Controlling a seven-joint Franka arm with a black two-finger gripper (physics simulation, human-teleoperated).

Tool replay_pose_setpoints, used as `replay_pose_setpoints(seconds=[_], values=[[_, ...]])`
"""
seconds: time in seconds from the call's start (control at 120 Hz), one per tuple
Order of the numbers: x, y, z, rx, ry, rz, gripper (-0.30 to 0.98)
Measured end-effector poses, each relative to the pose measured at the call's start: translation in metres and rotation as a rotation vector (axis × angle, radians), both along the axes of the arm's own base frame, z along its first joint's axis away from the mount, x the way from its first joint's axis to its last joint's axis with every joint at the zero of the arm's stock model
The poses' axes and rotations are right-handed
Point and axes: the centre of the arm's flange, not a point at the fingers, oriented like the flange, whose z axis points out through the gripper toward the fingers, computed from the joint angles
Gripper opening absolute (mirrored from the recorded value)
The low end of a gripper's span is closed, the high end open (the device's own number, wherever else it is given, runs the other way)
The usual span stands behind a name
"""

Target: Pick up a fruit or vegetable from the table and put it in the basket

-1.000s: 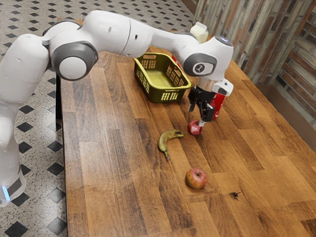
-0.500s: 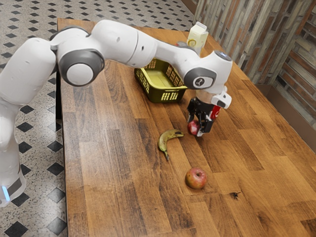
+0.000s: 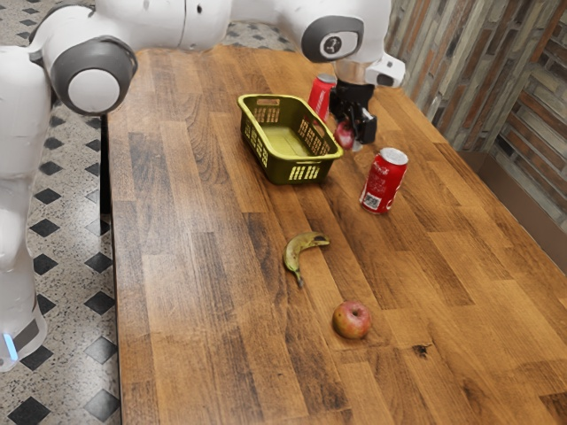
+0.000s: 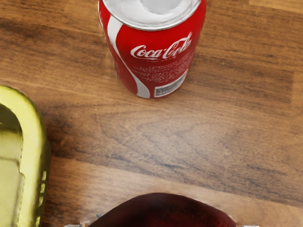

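My gripper is in the air just beyond the basket's side toward the exterior view's right, shut on a dark red fruit, perhaps an apple or onion. In the wrist view the same red fruit looms large under the hand. The yellow-green basket stands on the table beside it, its rim also in the wrist view. A banana and a red-yellow apple lie on the table.
One red Coca-Cola can stands near the basket, close to my hand; the wrist view has a can too. Another red can is behind the basket. The wooden table extends toward the front.
The red fruit has left its spot by the banana and risen with my gripper, which moved up and back beside the basket. The nearer can, earlier partly hidden by the hand, is now uncovered.
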Motion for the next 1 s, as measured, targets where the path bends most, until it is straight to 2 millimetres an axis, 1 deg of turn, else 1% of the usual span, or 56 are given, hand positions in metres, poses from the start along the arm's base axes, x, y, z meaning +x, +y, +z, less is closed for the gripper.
replay_pose_setpoints(seconds=[0.083,0.175,0.242,0.358,0.392,0.425,0.5,0.6,0.617,0.642,0.683,0.767,0.842,0.933,1.0], values=[[-0.020,0.044,0.015,0.006,0.001,0.073,0.34],[-0.039,0.094,0.015,0.002,0.022,0.158,0.34],[-0.046,0.129,0.006,0.001,0.045,0.216,0.34],[-0.047,0.185,-0.021,0.008,0.080,0.301,0.33],[-0.045,0.196,-0.027,0.011,0.084,0.317,0.33],[-0.041,0.204,-0.033,0.013,0.087,0.324,0.33],[-0.032,0.215,-0.047,0.014,0.090,0.331,0.34],[-0.020,0.219,-0.050,0.027,0.076,0.324,0.34],[-0.018,0.219,-0.050,0.029,0.074,0.323,0.36],[-0.016,0.218,-0.050,0.030,0.070,0.319,0.42],[-0.013,0.217,-0.050,0.030,0.063,0.313,0.49],[-0.011,0.216,-0.048,0.031,0.049,0.303,0.58],[-0.007,0.212,-0.045,0.030,0.030,0.291,0.62],[-0.006,0.212,-0.045,0.030,0.018,0.286,0.65],[-0.005,0.213,-0.039,0.037,0.000,0.285,0.66]])
